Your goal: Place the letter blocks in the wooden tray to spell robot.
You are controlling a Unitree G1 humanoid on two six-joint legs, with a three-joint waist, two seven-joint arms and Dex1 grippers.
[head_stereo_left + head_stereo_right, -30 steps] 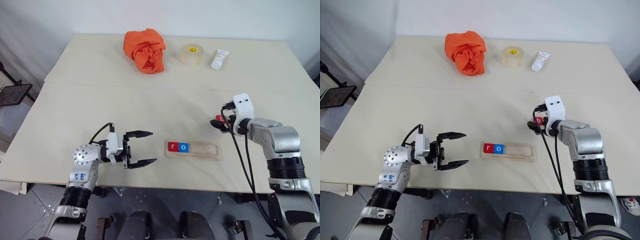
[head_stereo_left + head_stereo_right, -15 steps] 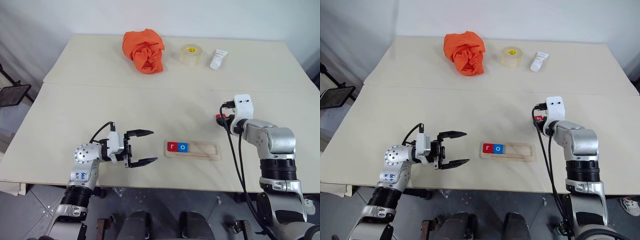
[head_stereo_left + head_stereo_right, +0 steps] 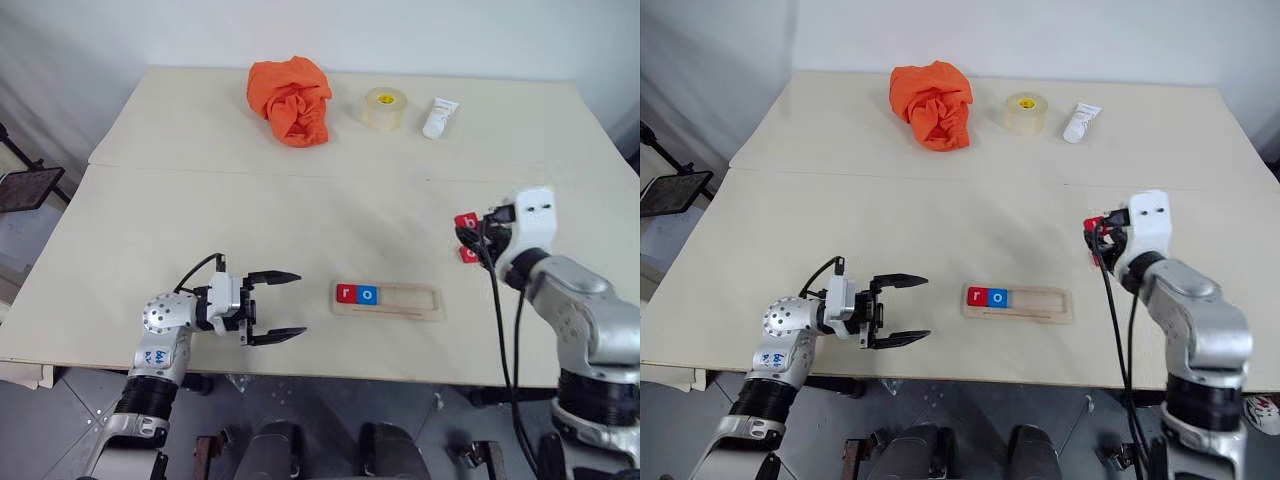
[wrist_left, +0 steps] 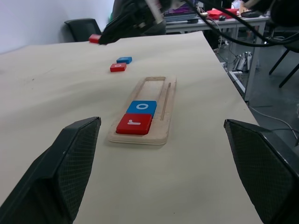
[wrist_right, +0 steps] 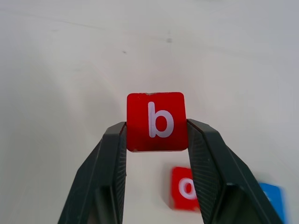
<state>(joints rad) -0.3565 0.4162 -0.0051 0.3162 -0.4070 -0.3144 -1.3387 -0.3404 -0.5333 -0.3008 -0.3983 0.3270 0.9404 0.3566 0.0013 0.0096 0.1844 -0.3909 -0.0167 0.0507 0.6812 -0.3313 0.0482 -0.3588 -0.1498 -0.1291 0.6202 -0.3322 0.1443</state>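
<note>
In the left eye view, the wooden tray (image 3: 388, 300) is seen lying low in the frame's middle on the pale surface (image 3: 200, 220), with a red "r" block (image 3: 345, 293) and a blue "o" block (image 3: 367, 294) seated side by side at its left end; the rest of the groove is bare. At lower left the left gripper (image 3: 285, 305) is held level well above the surface, its jaws spread wide and nothing between them. At right the right gripper (image 3: 468, 233) is raised off the surface with a red block pinched at its tips, and another red block (image 3: 468, 254) is partly hidden just below it. Along the top of the frame an orange cloth (image 3: 291, 98), a roll of tape (image 3: 385, 107) and a white tube (image 3: 439, 117) are seen, well apart from the tray.

In the left wrist view, the tray is seen lengthwise between the two black fingers (image 4: 65, 172), and two loose blocks not separable from above are shown beyond it: a red one and a blue block (image 4: 124, 59) lying close together.

In the right wrist view, the held block's letter is made legible: a red "b" block (image 5: 156, 121) is clamped at its two sides between partly closed fingers (image 5: 110, 163), clear of the surface. Below it, blurred, the red and blue loose blocks are seen on the surface.
</note>
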